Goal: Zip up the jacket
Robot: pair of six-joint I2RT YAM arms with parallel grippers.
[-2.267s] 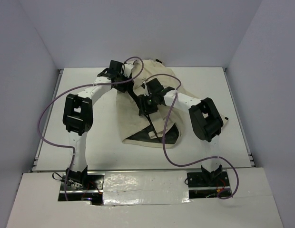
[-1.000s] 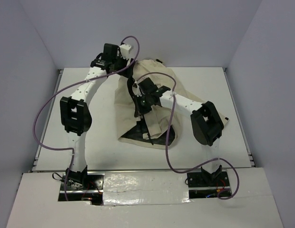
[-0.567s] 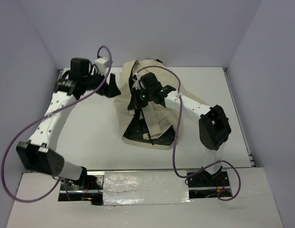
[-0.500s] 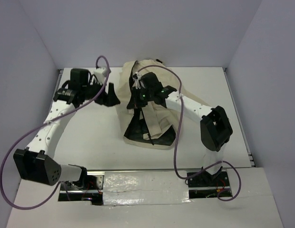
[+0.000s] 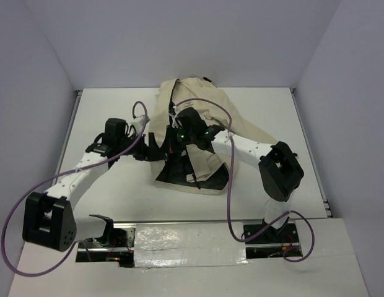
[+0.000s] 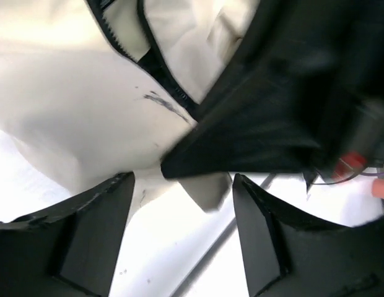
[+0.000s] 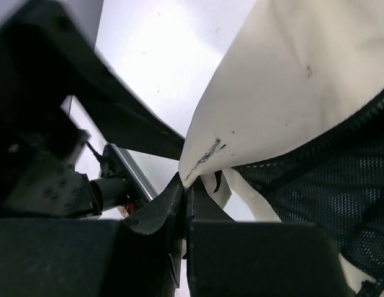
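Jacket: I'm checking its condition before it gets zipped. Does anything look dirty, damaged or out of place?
Yes. A dark smudge marks the cream fabric near the jacket hem, beside the zipper. The jacket also lies bunched, its front open, with dark lining showing. No tear is visible.

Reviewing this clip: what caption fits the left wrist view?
Open left hand faces the hem of the cream jacket, pinched there by the shut right hand; zipper teeth show above.

Jacket (image 5: 198, 90) mid-table (image 5: 279, 105), toward rear. L jaws at jacket's left hem; R jaws just right, on jacket.
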